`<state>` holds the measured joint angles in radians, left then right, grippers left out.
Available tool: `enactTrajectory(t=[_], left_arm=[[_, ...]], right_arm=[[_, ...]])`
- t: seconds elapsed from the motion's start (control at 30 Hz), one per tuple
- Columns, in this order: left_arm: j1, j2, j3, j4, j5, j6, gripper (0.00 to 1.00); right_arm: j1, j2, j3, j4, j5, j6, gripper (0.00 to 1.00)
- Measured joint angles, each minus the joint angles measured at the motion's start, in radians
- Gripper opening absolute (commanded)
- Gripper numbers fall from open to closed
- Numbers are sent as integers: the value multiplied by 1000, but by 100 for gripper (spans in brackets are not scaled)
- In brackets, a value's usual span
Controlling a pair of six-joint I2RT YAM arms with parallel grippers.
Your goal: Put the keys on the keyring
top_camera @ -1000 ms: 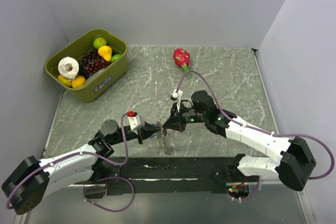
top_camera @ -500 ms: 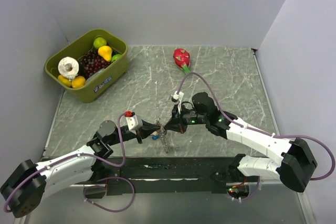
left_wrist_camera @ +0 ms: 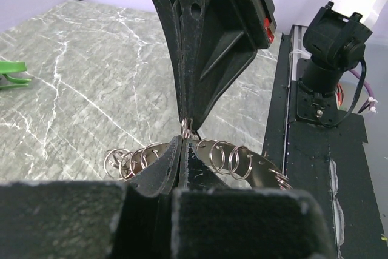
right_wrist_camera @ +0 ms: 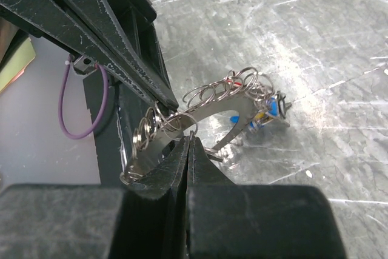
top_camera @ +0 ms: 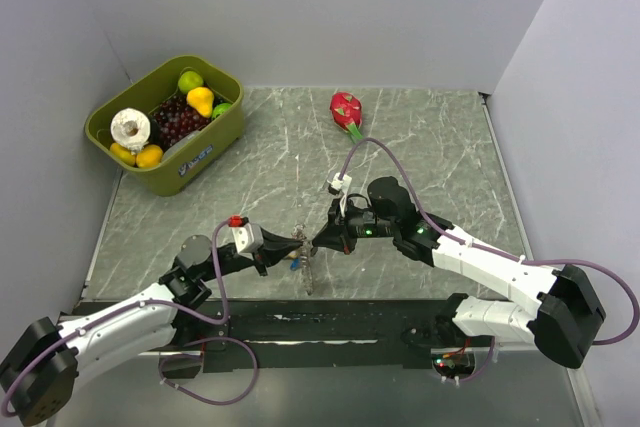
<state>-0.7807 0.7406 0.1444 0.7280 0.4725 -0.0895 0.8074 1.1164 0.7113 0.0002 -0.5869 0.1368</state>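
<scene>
Left end effector and right end effector meet tip to tip, both pinched narrow on the keyring, over the tabletop near its front edge; keys dangle beneath. Open marble lies beyond, with the bin and fruit well apart

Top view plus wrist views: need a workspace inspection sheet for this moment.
surface: grey marbled table, black strip at near edge.
job's things: keyring held mid-table, small rings strung along it; keys bunched at one end, count unclear.
clutter: green bin of fruit back left; dragon fruit at back.
grippers: left gripper and right gripper both shut on the keyring.
cables: purple cables loop off both arms, clear of the keyring.
surroundings: plain walls on three sides.
</scene>
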Motion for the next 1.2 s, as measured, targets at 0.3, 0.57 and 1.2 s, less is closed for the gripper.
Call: enactTrajectory(t=[0.3,0.57,1.2], left_arm=[[-2,-22,-36,-1,-10,-8,1],[-2,38,-36,15,-6,-9,1],[-15,76,-37,56,-7,-20,1]], right_arm=[[0,-15,-6,-2,-6,0,0],[0,-67,-10,-6,-15,0,0],[8,11,2,-7,-43,0,0]])
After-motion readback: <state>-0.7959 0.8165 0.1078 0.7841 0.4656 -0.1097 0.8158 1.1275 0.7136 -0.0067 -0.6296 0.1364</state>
